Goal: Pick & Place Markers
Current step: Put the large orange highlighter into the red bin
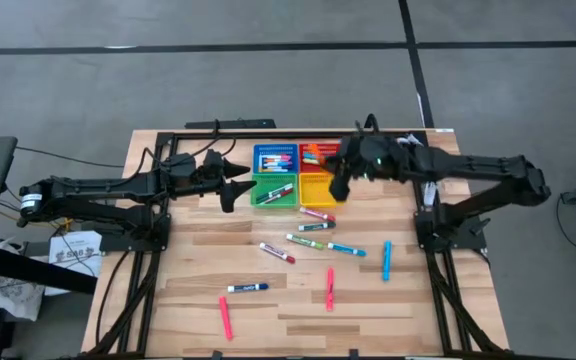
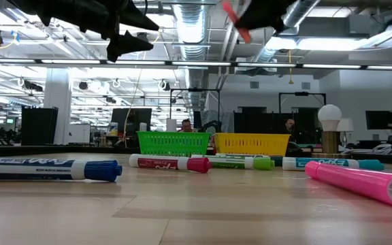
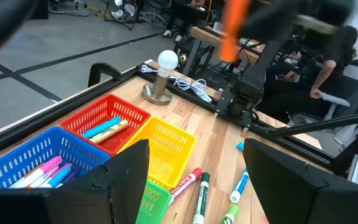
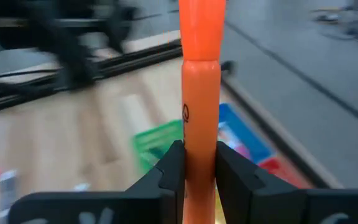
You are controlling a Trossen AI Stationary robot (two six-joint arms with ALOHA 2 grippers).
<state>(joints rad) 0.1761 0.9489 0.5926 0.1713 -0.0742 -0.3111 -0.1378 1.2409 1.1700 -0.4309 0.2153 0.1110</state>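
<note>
**Orange marker in the air, a scatter of markers left on the table**

The right gripper [image 4: 194, 171] has its fingers pinched on an orange marker [image 4: 201, 81], which stands up straight out of the jaws. Seen from above, this gripper [image 1: 340, 185] hangs over the cluster of baskets at twelve o'clock on the table, right about the yellow basket [image 1: 315, 189], with the red basket [image 1: 320, 152] just beyond it.

The left gripper [image 1: 230, 190] waits at the nine o'clock side of the baskets, jaws spread wide and empty, just beside the green basket [image 1: 274, 192].

Some sorting looks done: the blue basket [image 1: 275, 158] holds several markers, the red holds a few, and the green holds two. Plenty is left. Near the table's centre lie about five markers, among them a green-capped marker [image 1: 306, 242]; a light blue marker [image 1: 386, 260] lies toward four o'clock, a blue-capped marker [image 1: 247, 288] and two pink markers [image 1: 225, 317] toward six and seven. I'd judge the job roughly half finished.
</note>
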